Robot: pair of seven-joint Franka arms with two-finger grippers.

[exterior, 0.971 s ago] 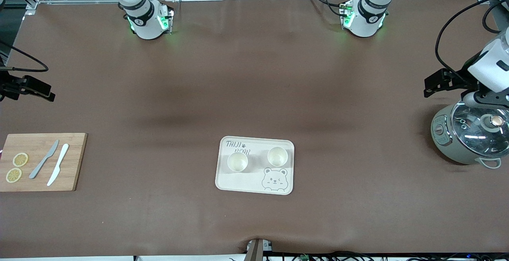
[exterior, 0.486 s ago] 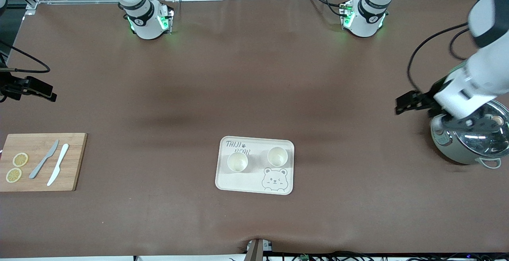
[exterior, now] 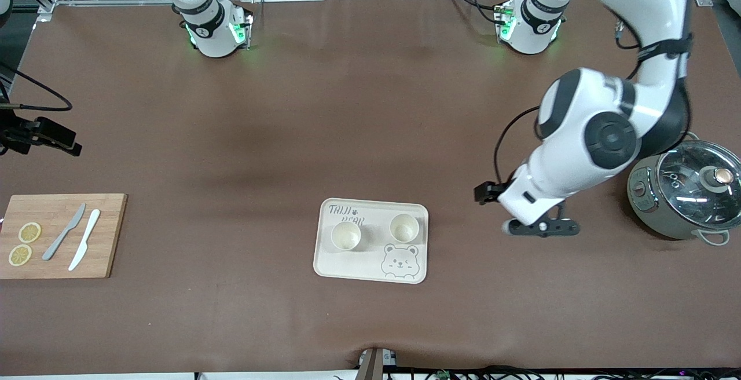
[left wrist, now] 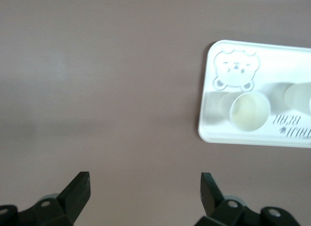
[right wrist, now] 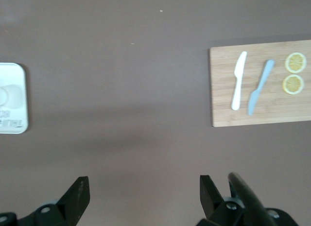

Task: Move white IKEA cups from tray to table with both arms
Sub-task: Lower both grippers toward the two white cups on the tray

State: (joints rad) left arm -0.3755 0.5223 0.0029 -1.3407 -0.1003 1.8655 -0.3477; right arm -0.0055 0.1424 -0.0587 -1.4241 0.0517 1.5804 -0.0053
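Note:
Two white cups (exterior: 345, 235) (exterior: 404, 227) stand upright side by side on the cream bear-printed tray (exterior: 370, 270). My left gripper (exterior: 541, 228) hangs open and empty over bare table between the tray and a cooker. In the left wrist view the gripper (left wrist: 144, 187) is open, and the tray (left wrist: 214, 129) shows one cup (left wrist: 249, 111) whole and the other cup (left wrist: 297, 96) cut off by the right edge. My right gripper (right wrist: 144, 189) is open and empty; its black hand (exterior: 43, 134) shows at the right arm's end of the table, well away from the tray.
A grey-green cooker with a glass lid (exterior: 686, 194) stands at the left arm's end. A wooden cutting board (exterior: 61, 235) with two knives and two lemon slices lies at the right arm's end; it also shows in the right wrist view (right wrist: 262, 90).
My left arm has swung from over the cooker toward the tray, its gripper now lower over bare table. The right hand has barely moved. The cups have not moved.

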